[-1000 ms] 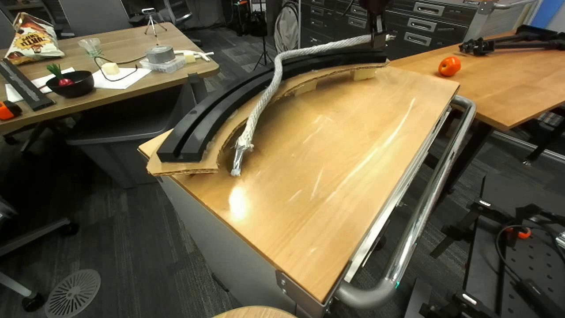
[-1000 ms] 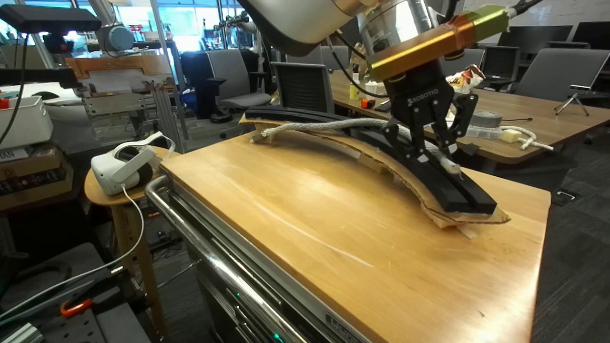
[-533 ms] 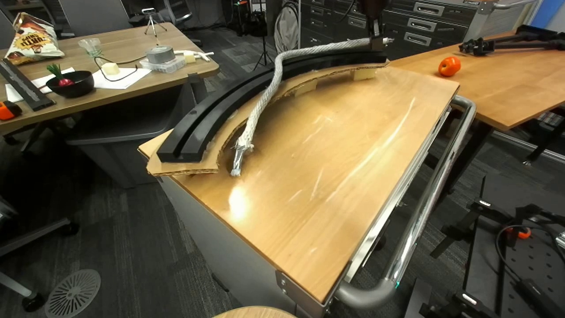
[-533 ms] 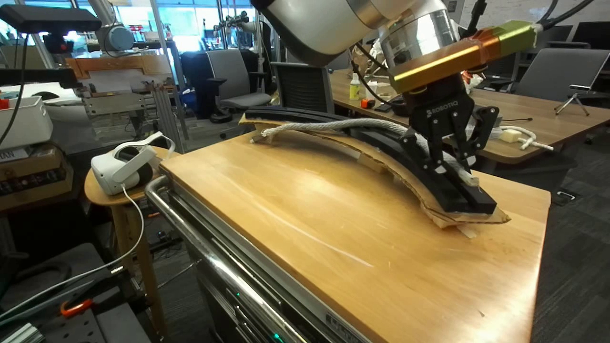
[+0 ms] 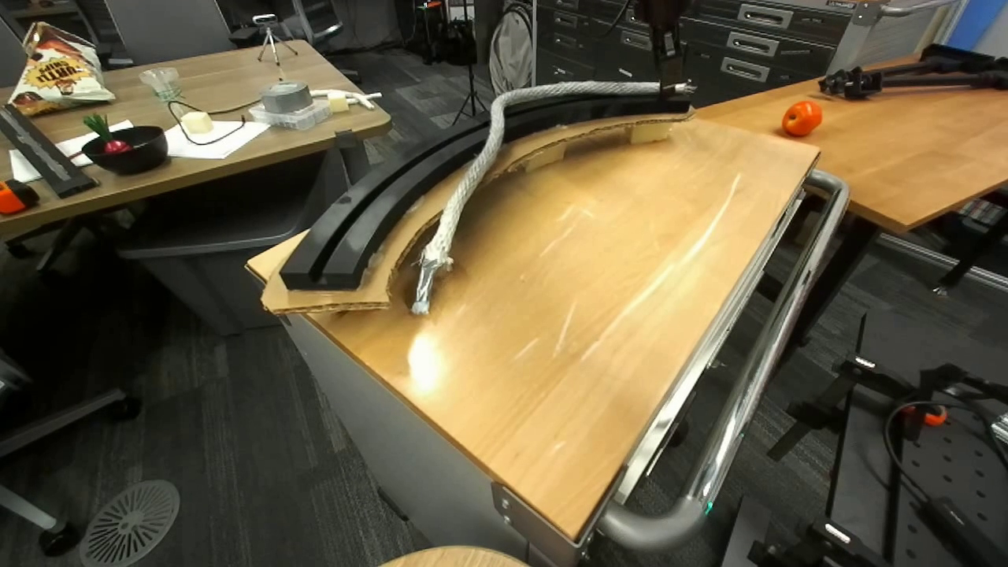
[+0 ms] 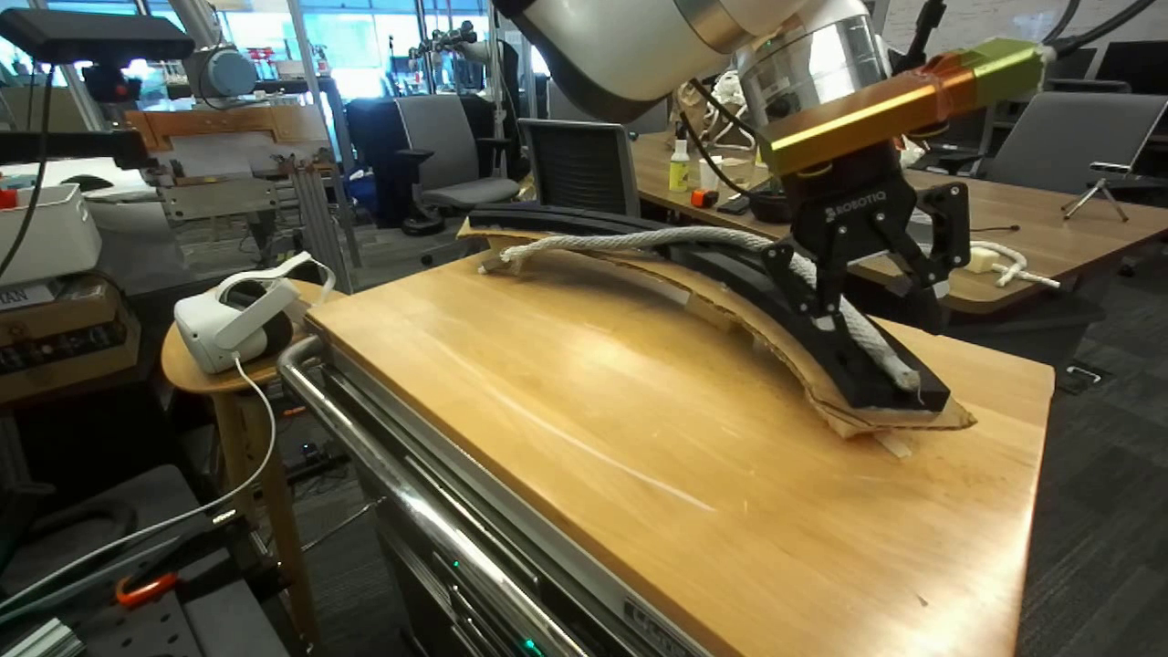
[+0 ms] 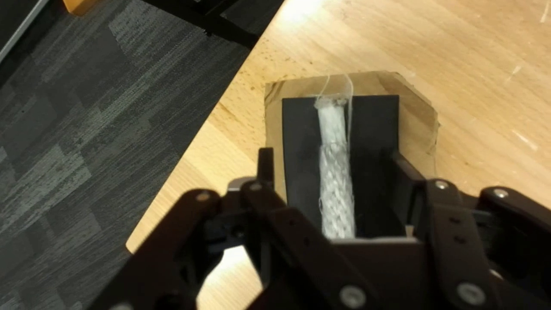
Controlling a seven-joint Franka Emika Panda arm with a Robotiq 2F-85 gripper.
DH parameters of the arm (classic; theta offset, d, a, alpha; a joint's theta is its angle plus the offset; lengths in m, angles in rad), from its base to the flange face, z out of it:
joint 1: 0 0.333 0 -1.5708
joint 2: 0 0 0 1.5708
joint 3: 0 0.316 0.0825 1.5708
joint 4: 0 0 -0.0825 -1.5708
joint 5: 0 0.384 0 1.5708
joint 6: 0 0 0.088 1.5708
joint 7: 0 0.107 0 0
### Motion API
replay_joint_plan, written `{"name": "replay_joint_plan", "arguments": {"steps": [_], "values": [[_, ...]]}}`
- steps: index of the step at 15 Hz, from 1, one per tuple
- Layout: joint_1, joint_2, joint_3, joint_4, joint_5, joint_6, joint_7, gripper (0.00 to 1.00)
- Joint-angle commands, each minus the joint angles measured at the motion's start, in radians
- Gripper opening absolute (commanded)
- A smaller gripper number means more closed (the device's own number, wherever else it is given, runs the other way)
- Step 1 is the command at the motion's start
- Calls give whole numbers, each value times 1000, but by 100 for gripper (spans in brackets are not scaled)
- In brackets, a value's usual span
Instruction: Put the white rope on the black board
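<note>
In an exterior view, the gripper [image 6: 881, 308] hides part of the white rope [image 6: 648, 239].

Desk [image 5: 591, 299]: wooden top, shiny metal rail [image 5: 750, 394] along one side
Cardboard [image 5: 331, 299]: on the desk, with pale blocks [image 5: 650, 133] beneath
Black board [image 5: 425, 179]: curved, lying on the cardboard
White rope [image 5: 494, 134]: far stretch over the board, near stretch off its inner edge, silvery end on the desk
Hand [image 5: 674, 88]: at the rope's far end, open
Orange-red fruit [image 5: 802, 118]: on the next desk [image 5: 929, 150]

White headset [image 6: 239, 319] on wooden stool [image 6: 190, 377]
</note>
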Motion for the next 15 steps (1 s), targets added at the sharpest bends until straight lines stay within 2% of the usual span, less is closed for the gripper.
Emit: {"name": "replay_joint_plan", "arguments": {"steps": [1, 4, 7, 10, 13, 14, 15], "values": [[-7, -72, 19, -40, 23, 37, -70, 96], [-11, -173, 52, -120, 61, 107, -200, 100], [17, -334, 77, -262, 118, 100, -348, 100], [59, -454, 92, -355, 203, 106, -489, 100], [110, -515, 78, -428, 303, 139, -643, 100], [103, -452, 79, -352, 246, 86, -542, 100], [113, -472, 80, -376, 267, 93, -575, 100]]}}
